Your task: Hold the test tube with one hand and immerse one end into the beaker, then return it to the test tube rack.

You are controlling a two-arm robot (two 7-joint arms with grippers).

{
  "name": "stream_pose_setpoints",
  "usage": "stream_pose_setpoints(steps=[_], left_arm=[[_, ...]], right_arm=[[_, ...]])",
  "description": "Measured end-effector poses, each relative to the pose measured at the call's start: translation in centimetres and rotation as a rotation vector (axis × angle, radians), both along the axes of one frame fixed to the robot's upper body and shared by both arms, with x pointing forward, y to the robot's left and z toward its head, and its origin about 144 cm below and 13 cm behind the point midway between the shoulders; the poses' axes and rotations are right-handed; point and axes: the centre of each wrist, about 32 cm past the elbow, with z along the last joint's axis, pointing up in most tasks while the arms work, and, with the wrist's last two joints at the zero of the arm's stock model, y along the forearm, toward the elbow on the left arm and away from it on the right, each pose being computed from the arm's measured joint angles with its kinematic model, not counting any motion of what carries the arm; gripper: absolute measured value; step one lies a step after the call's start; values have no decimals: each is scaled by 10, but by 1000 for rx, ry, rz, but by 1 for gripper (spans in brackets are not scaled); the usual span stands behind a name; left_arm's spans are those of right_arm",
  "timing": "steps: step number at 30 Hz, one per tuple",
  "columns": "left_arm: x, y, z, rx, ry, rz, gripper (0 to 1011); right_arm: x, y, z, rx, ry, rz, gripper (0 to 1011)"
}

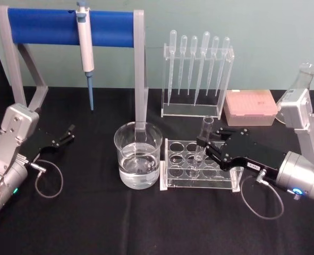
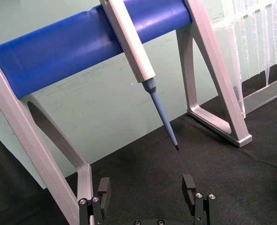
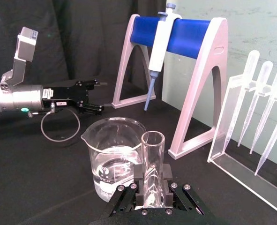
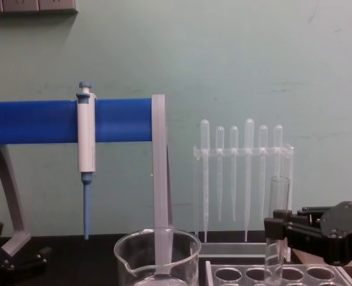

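Right gripper (image 1: 205, 144): mine, reaching in from the right over the clear rack (image 1: 199, 171). Fingers clamped on the tube (image 1: 203, 142) about mid-length; in the right wrist view the tube (image 3: 152, 164) stands between the two pads, rim up.

Tube: clear glass, upright, open rim on top. Its lower end sits down in a hole of the rack's near row. In the chest view the tube (image 4: 277, 229) rises above the rack top with my gripper (image 4: 278, 232) round it.

Beaker (image 1: 138, 155): just left of the rack, apart from the tube. Wide, spouted, part filled with clear liquid. In the right wrist view the beaker (image 3: 111, 157) stands just beyond the tube.

Left gripper (image 1: 69, 134): mine, parked low on the left of the black table (image 1: 93, 223), well apart from the beaker. Fingers spread, holding nothing; the left wrist view shows the fingertips (image 2: 104, 186) wide apart.

Pipettor (image 1: 85, 50): white with blue tip, hanging on the blue stand (image 1: 66, 26) at back left.

Pipettes (image 1: 196, 64): six, bulbs up, in a clear holder behind the rack.

Pink box (image 1: 251, 107): right of the pipettes.

Flask (image 1: 300, 82): far right, rear.
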Motion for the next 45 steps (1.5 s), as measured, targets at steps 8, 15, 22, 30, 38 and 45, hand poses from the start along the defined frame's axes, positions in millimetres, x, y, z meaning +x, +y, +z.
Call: stream_pose_setpoints(steps=[8,15,22,30,38,45], left_arm=[[0,0,0,0,0,0,1000],[0,0,0,0,0,0,1000],[0,0,0,0,0,0,1000],[0,0,0,0,0,0,1000],[0,0,0,0,0,0,1000],[0,0,0,0,0,0,1000]], right_arm=[[0,1,-2,-3,4,-1,222],[0,1,-2,-3,4,-2,222],[0,1,-1,-4,4,-2,416],[0,1,-1,-4,3,-2,658],[-7,1,13,44,-31,1,899],[-13,1,32,119,-69,-8,1002]])
